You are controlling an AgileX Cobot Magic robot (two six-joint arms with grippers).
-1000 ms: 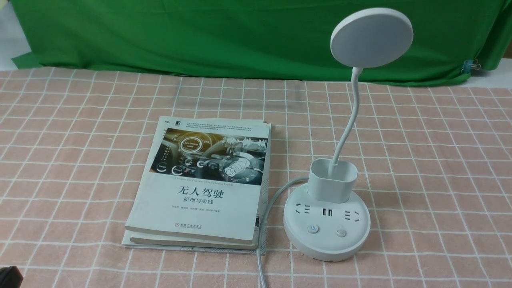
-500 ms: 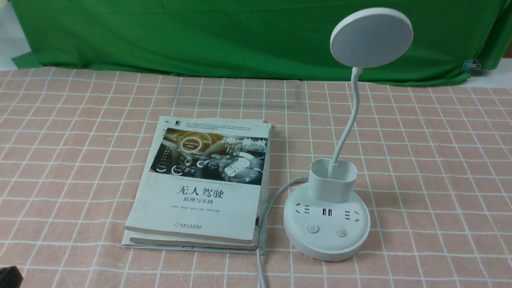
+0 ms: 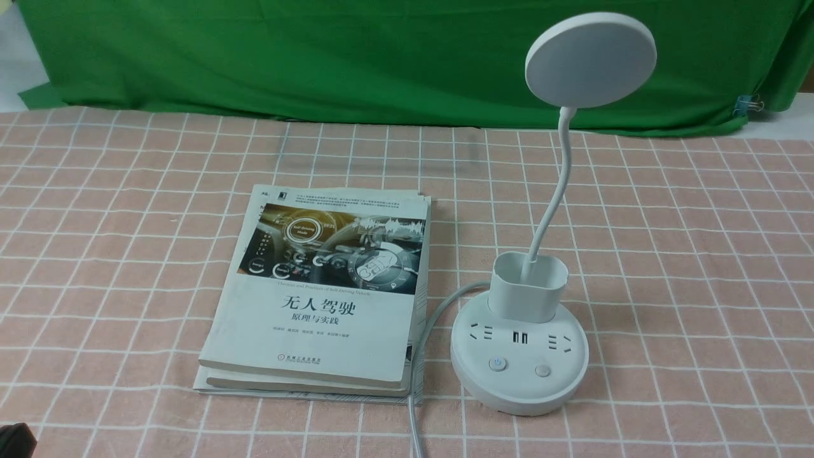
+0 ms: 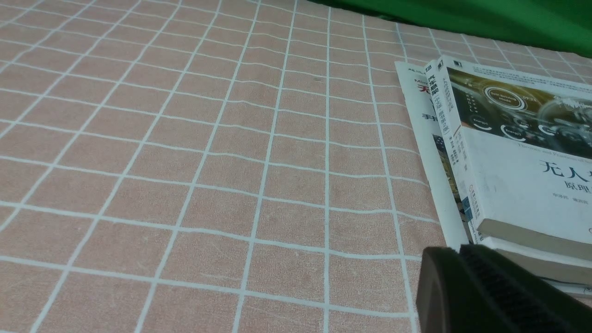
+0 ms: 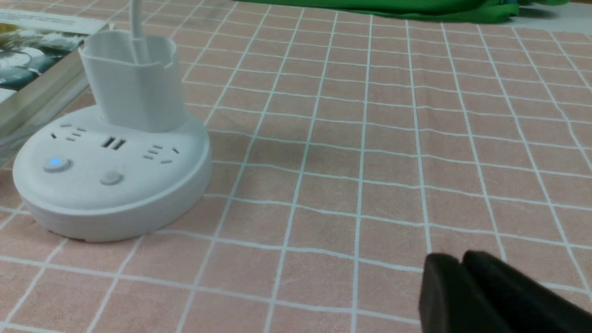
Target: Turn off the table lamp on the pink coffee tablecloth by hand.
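The white table lamp stands on the pink coffee tablecloth, its disc head raised on a bent neck. On its round base a left button glows blue beside a plain button. In the right wrist view the lamp base lies well off to the side of my right gripper, whose black jaws sit slightly open over bare cloth, holding nothing. My left gripper is shut and empty, near the corner of the books. The right hand is out of the front view.
Two stacked books lie just left of the lamp, with the lamp's grey cable running between them toward the near edge. A green backdrop cloth hangs along the far side. A black piece of the left arm shows at the near left corner.
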